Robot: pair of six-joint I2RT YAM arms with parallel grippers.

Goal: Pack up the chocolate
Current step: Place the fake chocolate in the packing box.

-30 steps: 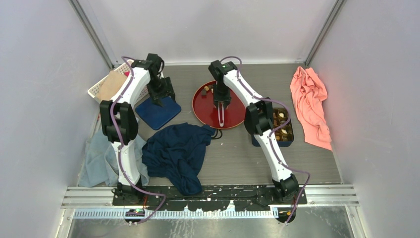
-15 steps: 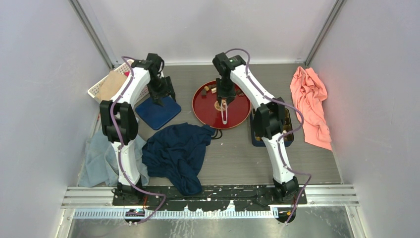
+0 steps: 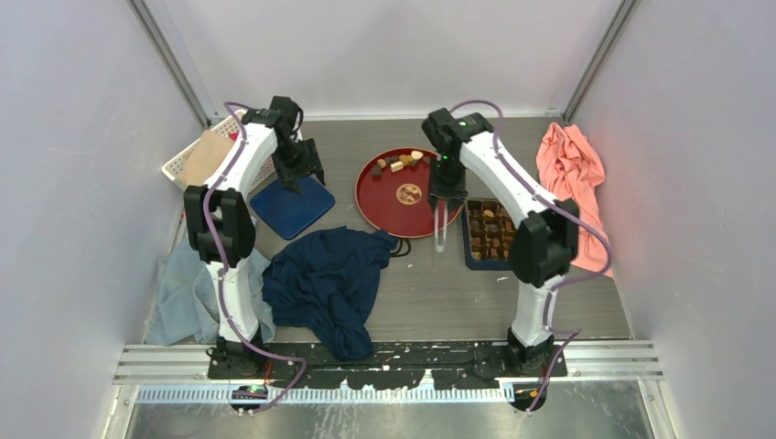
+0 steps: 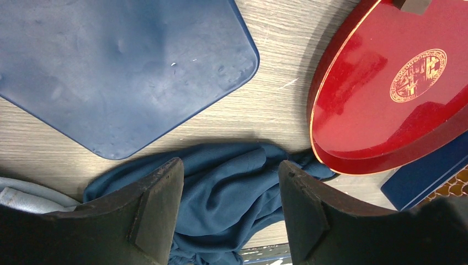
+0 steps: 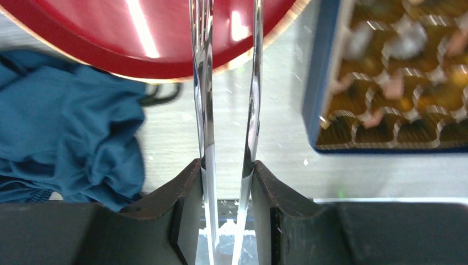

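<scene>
The chocolate lies in two places: several pieces (image 3: 398, 162) at the far edge of the round red tray (image 3: 384, 206), and more (image 3: 490, 229) in the gridded navy box (image 3: 468, 249) to its right. My right gripper (image 3: 446, 189) (image 5: 227, 165) is shut on metal tongs (image 3: 441, 224) (image 5: 201, 83), which hang over the gap between tray and box. Their tips lie outside the right wrist view, so I cannot tell whether they carry a piece. My left gripper (image 3: 297, 178) (image 4: 230, 187) hangs open and empty above the flat navy lid (image 3: 293, 208) (image 4: 121, 66).
A crumpled navy cloth (image 3: 325, 283) (image 4: 221, 165) lies in front of the tray, with a black cable (image 3: 400, 245) beside it. A white basket (image 3: 197, 155) stands at the back left, a grey-blue cloth (image 3: 183, 293) at the near left, a salmon cloth (image 3: 575, 192) at the right.
My right arm has swung right with the tongs, from over the middle of the red tray to its right edge beside the navy box. The left arm has not moved.
</scene>
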